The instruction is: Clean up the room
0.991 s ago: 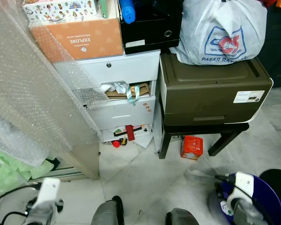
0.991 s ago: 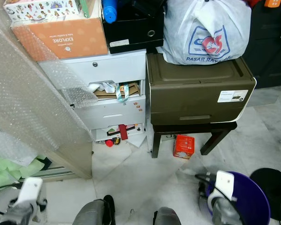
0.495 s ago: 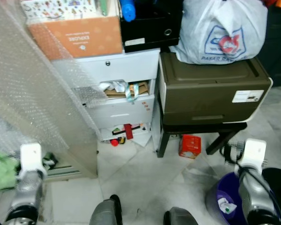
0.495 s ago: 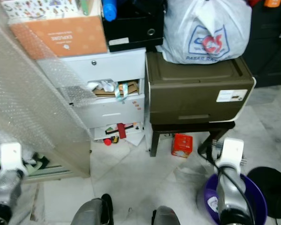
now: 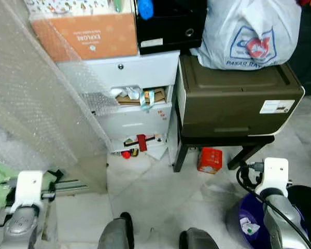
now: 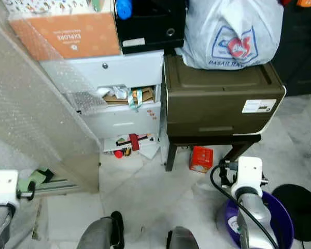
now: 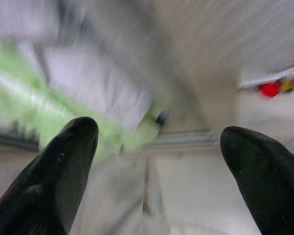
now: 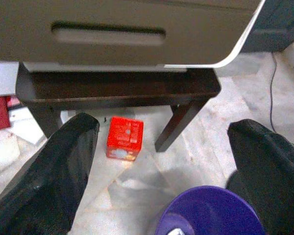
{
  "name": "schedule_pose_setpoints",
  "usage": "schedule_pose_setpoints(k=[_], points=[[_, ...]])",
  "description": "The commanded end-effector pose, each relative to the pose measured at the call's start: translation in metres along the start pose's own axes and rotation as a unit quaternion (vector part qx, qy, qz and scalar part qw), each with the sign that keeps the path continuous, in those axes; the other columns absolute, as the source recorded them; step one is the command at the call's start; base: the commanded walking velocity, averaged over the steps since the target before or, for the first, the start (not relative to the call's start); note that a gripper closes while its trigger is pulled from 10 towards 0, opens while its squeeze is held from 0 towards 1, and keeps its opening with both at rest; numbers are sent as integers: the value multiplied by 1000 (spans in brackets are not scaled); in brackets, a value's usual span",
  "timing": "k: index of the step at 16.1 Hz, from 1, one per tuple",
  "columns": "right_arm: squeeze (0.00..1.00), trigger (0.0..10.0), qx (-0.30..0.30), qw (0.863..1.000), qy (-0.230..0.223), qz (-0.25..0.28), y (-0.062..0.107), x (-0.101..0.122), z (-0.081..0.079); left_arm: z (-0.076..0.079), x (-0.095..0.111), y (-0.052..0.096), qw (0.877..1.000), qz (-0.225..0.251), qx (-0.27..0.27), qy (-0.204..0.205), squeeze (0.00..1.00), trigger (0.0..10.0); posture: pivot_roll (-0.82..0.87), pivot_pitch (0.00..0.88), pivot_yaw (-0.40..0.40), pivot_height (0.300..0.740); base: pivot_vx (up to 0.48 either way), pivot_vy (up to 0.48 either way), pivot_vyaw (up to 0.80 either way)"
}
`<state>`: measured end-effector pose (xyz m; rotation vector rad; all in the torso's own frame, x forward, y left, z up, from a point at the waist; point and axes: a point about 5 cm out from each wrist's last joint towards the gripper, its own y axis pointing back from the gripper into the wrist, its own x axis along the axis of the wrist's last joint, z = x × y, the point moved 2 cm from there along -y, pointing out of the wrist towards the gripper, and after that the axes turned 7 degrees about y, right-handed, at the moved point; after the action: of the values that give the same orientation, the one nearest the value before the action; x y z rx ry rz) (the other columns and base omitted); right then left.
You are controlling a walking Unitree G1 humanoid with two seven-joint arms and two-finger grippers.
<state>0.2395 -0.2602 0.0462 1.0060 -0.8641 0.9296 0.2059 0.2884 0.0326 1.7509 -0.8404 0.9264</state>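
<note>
Two grippers hang spread and empty: left gripper [image 7: 154,161] near the bubble wrap [image 5: 31,104], right gripper [image 8: 159,166] above the purple bin [image 8: 210,213]. Left of the bin, a red box [image 8: 124,138] lies under the dark stool [image 8: 117,90]. Picking it up looks next; that calls for a forward reach.

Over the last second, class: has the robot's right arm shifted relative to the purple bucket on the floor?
Yes. The right arm has risen up and forward from low over the purple bucket, and now extends past its rim towards the small red box.
</note>
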Motion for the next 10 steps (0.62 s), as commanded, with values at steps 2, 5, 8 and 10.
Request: schedule_pose_setpoints(k=[2,5,8,10], points=[[0,10000,-9,999,6,36,3,21,-7,25,27,15,996,58,-57,-22,0,10000,-67,194,31,740,0,0,0],[0,10000,8,992,4,128,9,70,-25,57,60,28,984,142,-105,-15,0,10000,-73,180,22,740,0,0,0],[0,10000,35,984,21,173,14,92,-43,90,104,35,958,237,-161,28,0,10000,-86,148,19,740,0,0,0],[0,10000,38,981,27,189,11,100,-48,112,127,40,933,291,-207,38,0,10000,-98,124,17,740,0,0,800]])
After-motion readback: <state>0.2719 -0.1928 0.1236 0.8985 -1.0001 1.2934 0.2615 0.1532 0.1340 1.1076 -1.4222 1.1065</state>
